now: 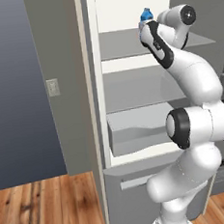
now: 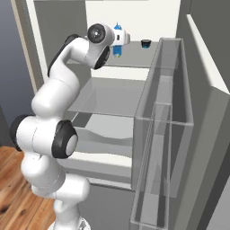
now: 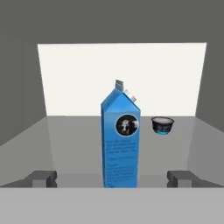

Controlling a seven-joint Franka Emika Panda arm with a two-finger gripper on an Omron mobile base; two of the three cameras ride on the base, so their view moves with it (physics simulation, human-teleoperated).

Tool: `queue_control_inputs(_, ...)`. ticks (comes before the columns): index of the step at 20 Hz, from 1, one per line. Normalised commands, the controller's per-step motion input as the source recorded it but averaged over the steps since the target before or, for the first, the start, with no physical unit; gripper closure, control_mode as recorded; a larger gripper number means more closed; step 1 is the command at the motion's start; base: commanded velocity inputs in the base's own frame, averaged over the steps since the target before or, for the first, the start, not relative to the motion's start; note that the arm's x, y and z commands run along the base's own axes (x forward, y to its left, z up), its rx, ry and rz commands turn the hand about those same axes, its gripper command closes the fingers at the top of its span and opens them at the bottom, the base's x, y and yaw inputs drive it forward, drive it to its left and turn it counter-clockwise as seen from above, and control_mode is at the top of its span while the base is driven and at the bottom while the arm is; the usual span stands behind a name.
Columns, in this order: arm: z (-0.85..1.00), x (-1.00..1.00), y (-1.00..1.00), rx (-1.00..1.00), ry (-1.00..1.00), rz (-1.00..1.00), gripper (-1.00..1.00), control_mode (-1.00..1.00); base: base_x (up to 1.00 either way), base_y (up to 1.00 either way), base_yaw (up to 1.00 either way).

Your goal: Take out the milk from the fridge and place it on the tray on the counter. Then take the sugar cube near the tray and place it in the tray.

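The milk [image 3: 120, 140], a bright blue gable-top carton, stands upright on the upper shelf [image 1: 122, 45] of the open fridge [image 1: 63, 65]. Its top peeks over my wrist [image 1: 146, 15] in the left base view, and the hand partly covers it [image 2: 117, 31] in the right base view. My gripper [image 3: 112, 178] is open and level with the carton's middle. One fingertip [image 3: 42, 177] stands on each side of the carton, well apart from it. Nothing is held. The tray, the counter and the sugar cube are out of view.
A small dark cup [image 3: 162, 124] sits on the same shelf, behind and to the right of the milk [image 2: 145, 43]. The fridge door, with clear bins [image 2: 166, 112], stands open on the right. Lower shelves and a grey drawer bin [image 1: 135, 136] lie below.
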Motion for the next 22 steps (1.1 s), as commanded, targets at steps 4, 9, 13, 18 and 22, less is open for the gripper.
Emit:
queue_control_inputs(4,0.18,0.19,0.00,0.00,0.00,0.00,-1.00,-1.00,0.00,0.00,0.00)
queue_control_inputs(9,0.07,0.27,-0.01,0.00,0.00,0.00,-1.00,-1.00,0.00,0.00,0.00)
queue_control_inputs(13,0.00,0.38,0.00,0.00,0.00,0.00,-1.00,-1.00,0.00,0.00,0.00)
queue_control_inputs(18,0.00,0.37,-0.01,0.00,0.00,0.00,-1.00,-1.00,0.00,0.00,0.00)
queue_control_inputs(22,0.00,0.29,0.00,0.00,0.00,0.00,-1.00,-1.00,0.00,0.00,0.00)
